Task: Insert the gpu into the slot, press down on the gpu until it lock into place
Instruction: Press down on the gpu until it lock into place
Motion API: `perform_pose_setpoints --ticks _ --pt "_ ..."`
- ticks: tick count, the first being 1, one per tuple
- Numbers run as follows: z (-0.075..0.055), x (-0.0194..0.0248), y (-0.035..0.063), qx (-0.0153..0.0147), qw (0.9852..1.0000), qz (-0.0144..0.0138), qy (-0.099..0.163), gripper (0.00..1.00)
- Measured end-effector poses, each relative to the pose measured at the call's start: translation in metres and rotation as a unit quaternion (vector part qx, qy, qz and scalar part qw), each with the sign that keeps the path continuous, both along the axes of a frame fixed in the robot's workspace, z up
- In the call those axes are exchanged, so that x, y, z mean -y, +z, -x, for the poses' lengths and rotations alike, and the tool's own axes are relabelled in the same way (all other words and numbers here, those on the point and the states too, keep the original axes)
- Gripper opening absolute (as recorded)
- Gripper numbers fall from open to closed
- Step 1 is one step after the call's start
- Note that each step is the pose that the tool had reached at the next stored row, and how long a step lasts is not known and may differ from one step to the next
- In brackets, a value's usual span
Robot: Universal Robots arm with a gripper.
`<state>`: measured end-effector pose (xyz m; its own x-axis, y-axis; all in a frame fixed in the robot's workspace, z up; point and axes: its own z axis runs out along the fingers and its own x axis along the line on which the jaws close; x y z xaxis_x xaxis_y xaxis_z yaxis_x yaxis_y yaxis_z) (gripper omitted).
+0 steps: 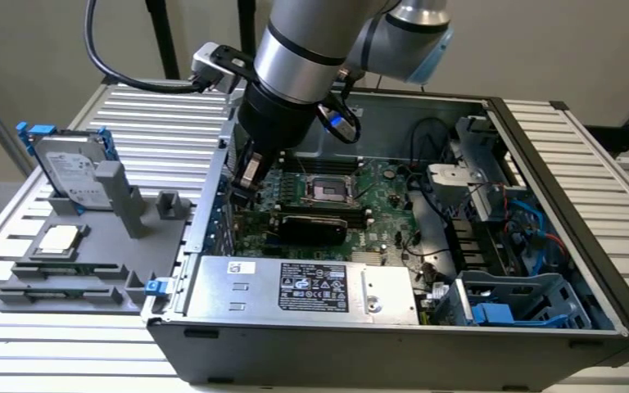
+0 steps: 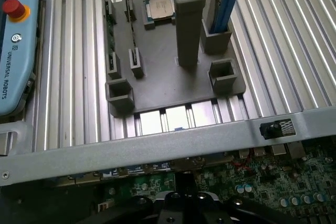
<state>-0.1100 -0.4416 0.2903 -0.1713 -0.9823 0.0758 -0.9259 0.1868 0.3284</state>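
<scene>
GPU card point(image 1: 310, 225) was seen standing on edge on the motherboard point(image 1: 386, 192) inside the open computer case point(image 1: 402, 348), at six o'clock from the processor socket point(image 1: 327, 189). The gripper point(image 1: 243, 182) was held at the card's ten o'clock, jaws fully closed, nothing visibly gripped.

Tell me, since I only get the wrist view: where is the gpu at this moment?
Observer: The gpu sits on the motherboard inside the open case, right beside the processor socket.
Operator: Is the gripper holding it?
Observer: No. The gripper is shut and apart from the card, toward the exterior view's left, close to the case wall.
Operator: What else is near the card?
Observer: A grey metal box with a white label lies along the card's other side.
</scene>
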Motion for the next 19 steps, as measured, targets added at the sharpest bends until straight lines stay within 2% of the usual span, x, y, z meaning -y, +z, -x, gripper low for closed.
perform_pose_setpoints --ticks 19 --pt "0.0007 -0.0033 0.0011 -0.0006 1.0000 0.0000 0.000 0.11"
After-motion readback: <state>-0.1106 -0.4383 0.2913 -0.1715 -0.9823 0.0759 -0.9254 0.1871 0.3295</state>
